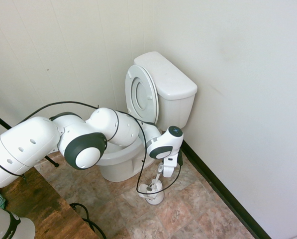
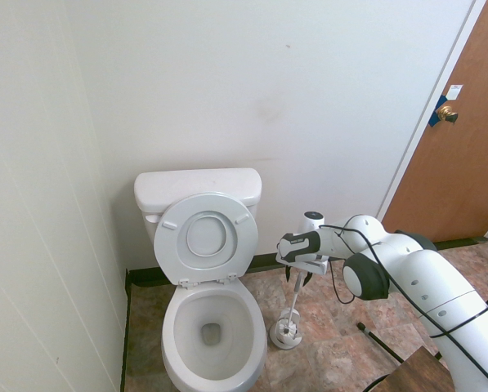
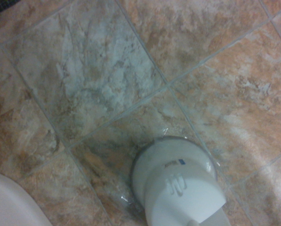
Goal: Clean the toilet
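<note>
The white toilet (image 2: 213, 327) stands against the back wall, its seat and lid (image 2: 208, 237) raised against the tank (image 1: 165, 79), so the bowl is uncovered. A white toilet brush (image 2: 295, 300) stands upright in its small round holder (image 2: 286, 333) on the floor beside the bowl. My gripper (image 2: 302, 274) points down over the holder and is open around the top of the brush handle (image 1: 160, 175). In the wrist view the holder (image 3: 178, 183) lies directly below, with a corner of the toilet bowl (image 3: 4, 207) at the edge.
The floor is stone-pattern tile (image 2: 342, 327). A white wall (image 1: 247, 99) with dark baseboard runs close by the holder. A brown door (image 2: 448, 139) stands beyond the arm. A wooden surface (image 1: 34, 199) sits by the arm's base.
</note>
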Controlling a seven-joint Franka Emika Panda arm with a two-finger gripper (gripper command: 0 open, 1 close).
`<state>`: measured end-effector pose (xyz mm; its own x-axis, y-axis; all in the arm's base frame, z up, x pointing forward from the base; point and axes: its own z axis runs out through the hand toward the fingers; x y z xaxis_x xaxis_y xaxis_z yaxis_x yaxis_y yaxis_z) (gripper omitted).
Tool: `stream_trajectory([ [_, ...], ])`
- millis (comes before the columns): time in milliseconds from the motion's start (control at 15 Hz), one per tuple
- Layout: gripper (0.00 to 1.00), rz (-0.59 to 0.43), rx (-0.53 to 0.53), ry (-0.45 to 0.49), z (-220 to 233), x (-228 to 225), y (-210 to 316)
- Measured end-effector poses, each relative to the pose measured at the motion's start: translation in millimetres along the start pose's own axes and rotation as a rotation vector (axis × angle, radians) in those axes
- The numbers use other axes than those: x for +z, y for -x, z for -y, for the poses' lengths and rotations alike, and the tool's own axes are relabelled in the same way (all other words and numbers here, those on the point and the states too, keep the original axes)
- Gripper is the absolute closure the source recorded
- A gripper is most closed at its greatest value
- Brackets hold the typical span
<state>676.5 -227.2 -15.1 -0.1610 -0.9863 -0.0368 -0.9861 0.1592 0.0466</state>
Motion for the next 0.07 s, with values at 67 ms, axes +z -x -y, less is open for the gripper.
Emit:
stream_trajectory([
  [67,0.0,-0.006,0.004,-0.002,-0.3,-8.4,-3.5],
])
